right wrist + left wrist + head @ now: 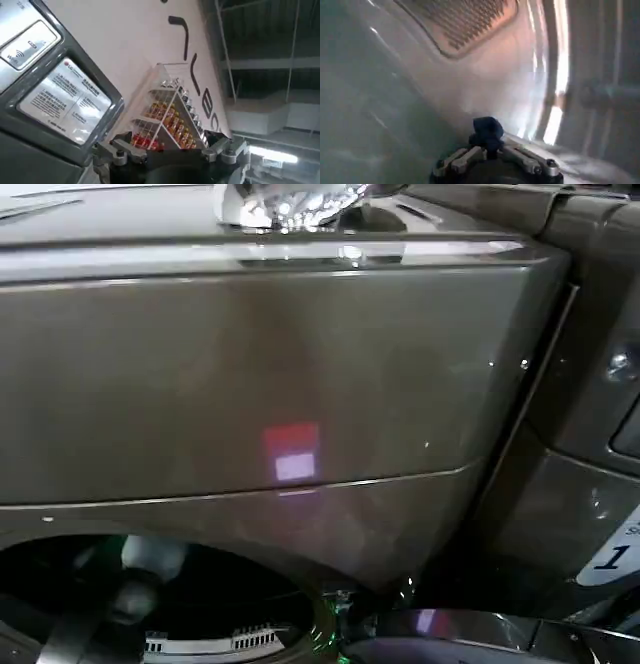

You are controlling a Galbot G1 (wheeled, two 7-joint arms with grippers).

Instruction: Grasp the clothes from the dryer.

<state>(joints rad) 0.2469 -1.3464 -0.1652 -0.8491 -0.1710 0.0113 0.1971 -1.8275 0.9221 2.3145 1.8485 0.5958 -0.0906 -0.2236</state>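
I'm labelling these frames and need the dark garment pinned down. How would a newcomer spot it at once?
Start at the bronze-brown dryer and look inside its pale metal drum. Between the fingers of the left gripper sits a small bunched navy cloth, the lone dark, soft thing against shiny walls.

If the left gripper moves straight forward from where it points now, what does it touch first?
Probably nothing new: the left gripper is already shut on the dark navy cloth. Beyond it lies the dryer's pale drum wall, though depth is unclear.
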